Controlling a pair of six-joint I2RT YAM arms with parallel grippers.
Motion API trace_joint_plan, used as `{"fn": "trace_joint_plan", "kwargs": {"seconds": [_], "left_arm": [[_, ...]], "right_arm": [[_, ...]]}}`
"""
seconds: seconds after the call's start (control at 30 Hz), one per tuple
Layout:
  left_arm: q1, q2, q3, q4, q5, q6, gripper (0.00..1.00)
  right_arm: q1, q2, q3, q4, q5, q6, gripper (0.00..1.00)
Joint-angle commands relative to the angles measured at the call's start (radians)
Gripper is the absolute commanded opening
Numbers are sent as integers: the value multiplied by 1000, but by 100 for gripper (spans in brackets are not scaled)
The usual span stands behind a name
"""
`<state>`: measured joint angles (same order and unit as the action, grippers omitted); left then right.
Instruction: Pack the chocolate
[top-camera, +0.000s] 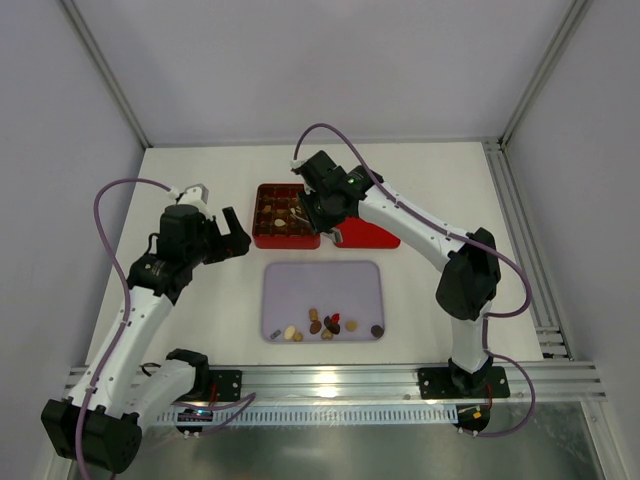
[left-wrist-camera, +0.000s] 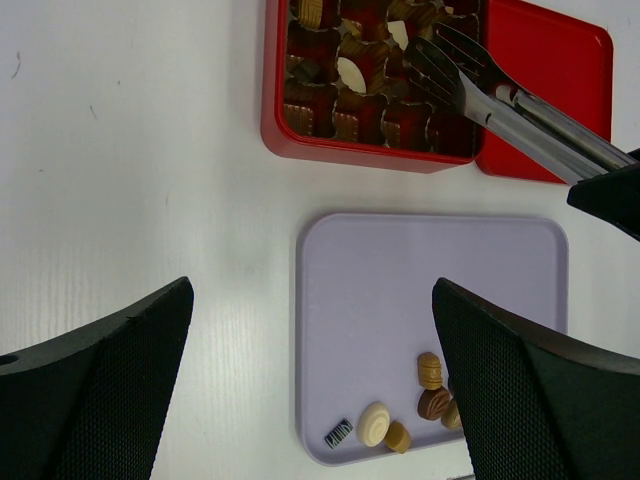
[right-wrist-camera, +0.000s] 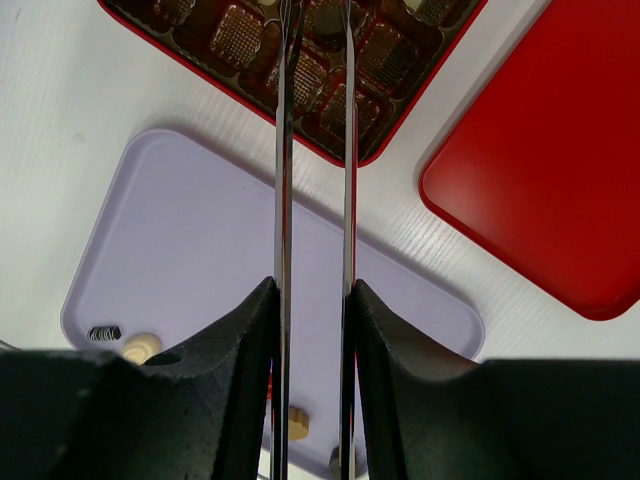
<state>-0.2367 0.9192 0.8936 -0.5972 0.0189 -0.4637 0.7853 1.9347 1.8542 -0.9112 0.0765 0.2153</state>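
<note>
Several chocolates (top-camera: 325, 325) lie along the near edge of the lilac tray (top-camera: 320, 285); the left wrist view shows a cream round one (left-wrist-camera: 375, 423) and brown ones. More pieces sit in the compartments of the red box (top-camera: 268, 232). My right gripper (right-wrist-camera: 312, 290) is shut on metal tongs (right-wrist-camera: 283, 150). The tongs' tips (left-wrist-camera: 440, 55) hang slightly apart over the box (left-wrist-camera: 270, 120), and I cannot tell if a piece is between them. My left gripper (left-wrist-camera: 312, 290) is open and holds nothing, left of the box and above the tray's left edge.
The red lid (top-camera: 370, 237) lies flat right of the box, not quite touching it. A small striped piece (left-wrist-camera: 338, 432) sits at the tray's near left corner. White tabletop surrounds the tray, with grey walls behind and aluminium rails at the near and right edges.
</note>
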Motion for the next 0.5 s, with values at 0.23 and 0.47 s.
{"fn": "trace_joint_plan", "kwargs": {"seconds": [0.23, 0.47], "left_arm": [[4, -3, 22, 10, -10, 7, 100], [4, -5, 24, 11, -7, 7, 100]], "right_arm": [[0, -129, -6, 2, 8, 2, 37], [38, -322, -197, -25, 3, 18, 38]]}}
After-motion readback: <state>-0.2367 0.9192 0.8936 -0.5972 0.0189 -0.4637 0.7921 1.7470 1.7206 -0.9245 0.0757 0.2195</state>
